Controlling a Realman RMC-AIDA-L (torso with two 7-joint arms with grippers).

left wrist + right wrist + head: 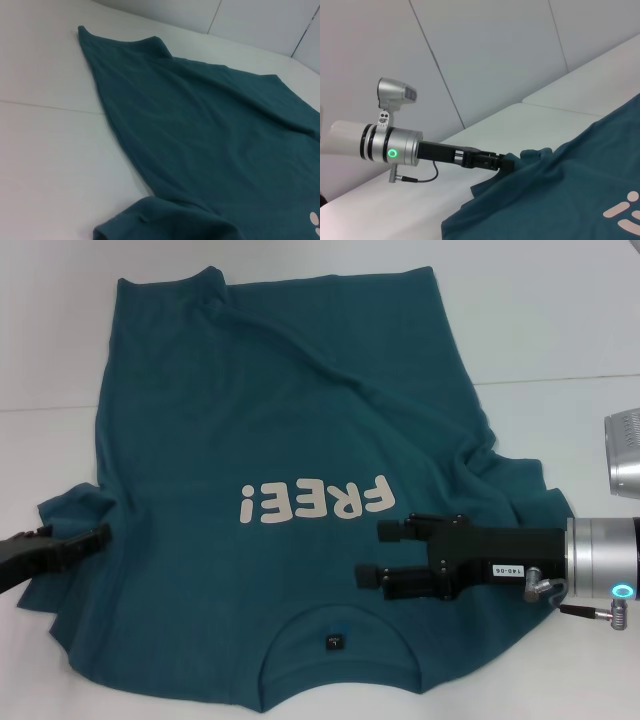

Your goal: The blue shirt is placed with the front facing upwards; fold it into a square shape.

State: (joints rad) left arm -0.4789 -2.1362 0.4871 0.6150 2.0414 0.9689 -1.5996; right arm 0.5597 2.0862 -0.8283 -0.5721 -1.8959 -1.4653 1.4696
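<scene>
Blue shirt (290,480) is lying front-up on the white desk (560,330), collar (335,695) at the near edge, hem at the far side, "FREE!" print (312,502) reading upside down in the head view. Right tool (383,552) is hovering over the near right chest area just beside the print, fingers spread apart, gripping nothing. Left tool (100,536) is sitting at the left sleeve (75,510); the right wrist view shows it touching the bunched sleeve edge, but can't tell whether it's closed on the fabric. Far part is lying wrinkled.
</scene>
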